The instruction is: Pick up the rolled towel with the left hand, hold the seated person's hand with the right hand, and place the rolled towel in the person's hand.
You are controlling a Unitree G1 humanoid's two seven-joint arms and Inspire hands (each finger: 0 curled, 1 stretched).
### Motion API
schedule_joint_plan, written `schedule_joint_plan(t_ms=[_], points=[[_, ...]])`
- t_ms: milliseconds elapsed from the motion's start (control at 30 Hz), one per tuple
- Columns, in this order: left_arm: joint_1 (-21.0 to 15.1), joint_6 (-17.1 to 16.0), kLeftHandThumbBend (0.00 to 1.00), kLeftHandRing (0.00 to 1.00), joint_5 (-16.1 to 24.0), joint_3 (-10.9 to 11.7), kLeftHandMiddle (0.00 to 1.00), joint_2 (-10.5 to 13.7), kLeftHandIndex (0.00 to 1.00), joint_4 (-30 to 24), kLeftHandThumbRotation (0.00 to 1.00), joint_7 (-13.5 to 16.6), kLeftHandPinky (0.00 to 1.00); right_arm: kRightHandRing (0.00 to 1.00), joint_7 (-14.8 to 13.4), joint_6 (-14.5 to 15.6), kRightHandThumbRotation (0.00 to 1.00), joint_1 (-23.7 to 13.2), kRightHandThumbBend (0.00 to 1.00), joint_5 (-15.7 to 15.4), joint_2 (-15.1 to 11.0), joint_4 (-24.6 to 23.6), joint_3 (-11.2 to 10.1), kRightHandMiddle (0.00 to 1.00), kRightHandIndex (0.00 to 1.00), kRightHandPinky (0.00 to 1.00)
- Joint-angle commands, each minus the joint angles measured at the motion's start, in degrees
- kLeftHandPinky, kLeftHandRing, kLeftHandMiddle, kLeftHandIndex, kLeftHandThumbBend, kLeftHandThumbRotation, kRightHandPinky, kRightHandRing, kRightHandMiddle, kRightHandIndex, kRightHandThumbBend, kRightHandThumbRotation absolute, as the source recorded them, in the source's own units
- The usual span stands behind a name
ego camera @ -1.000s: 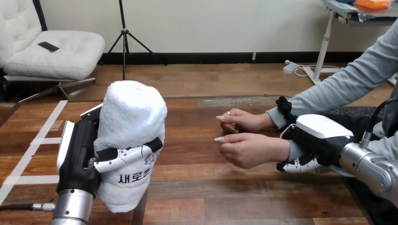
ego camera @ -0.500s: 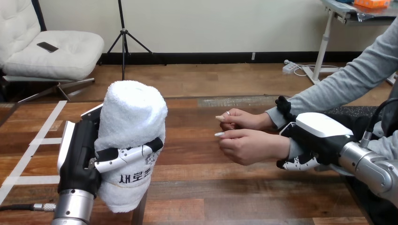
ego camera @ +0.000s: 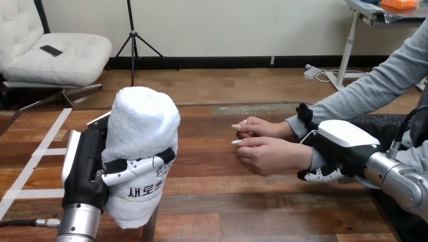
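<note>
Left hand [ego camera: 83, 166] still clamps rolled towel [ego camera: 144, 121]; right hand [ego camera: 343, 143] grips person's wrist [ego camera: 305, 157], lifted slightly.

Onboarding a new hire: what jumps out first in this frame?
The white rolled towel, upright at lower left, gripped by the left hand, its fingers curled round it. At right, the right hand is curled round the person's wrist, with the person's hands held out over the table.

white rolled towel [ego camera: 144, 126], upright, in left hand [ego camera: 83, 161]
</note>
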Motion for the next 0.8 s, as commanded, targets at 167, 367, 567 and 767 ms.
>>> schedule_joint_plan(t_ms=[167, 367, 567, 767], points=[[-3.37, -2.56, 0.61, 0.33, -0.79, 0.82, 0.39, 0.38, 0.39, -1.15, 0.00, -0.23, 0.29, 0.27, -0.33, -0.67, 0.19, -2.77, 0.39, 2.08, 0.63, 0.39, -1.42, 0.34, 0.37, 0.22], [-4.88, -3.28, 0.61, 0.33, -0.24, 1.06, 0.38, 0.28, 0.39, 0.39, 0.00, 0.46, 0.28, 0.26, 0.21, -0.64, 0.20, -3.02, 0.41, 2.85, 0.62, 0.62, -1.60, 0.33, 0.36, 0.21], [-6.84, -4.90, 0.60, 0.33, 0.52, 1.21, 0.38, 0.43, 0.39, 2.98, 0.00, 1.24, 0.28, 0.25, 0.84, -0.62, 0.25, -3.23, 0.41, 3.26, 0.59, 0.43, -1.69, 0.32, 0.34, 0.21], [-9.35, -6.61, 0.61, 0.33, 0.92, 1.36, 0.38, 0.80, 0.39, 6.41, 0.00, 1.74, 0.28, 0.25, 0.96, -0.42, 0.30, -3.28, 0.40, 3.59, 0.65, 0.21, -1.85, 0.31, 0.33, 0.20]])
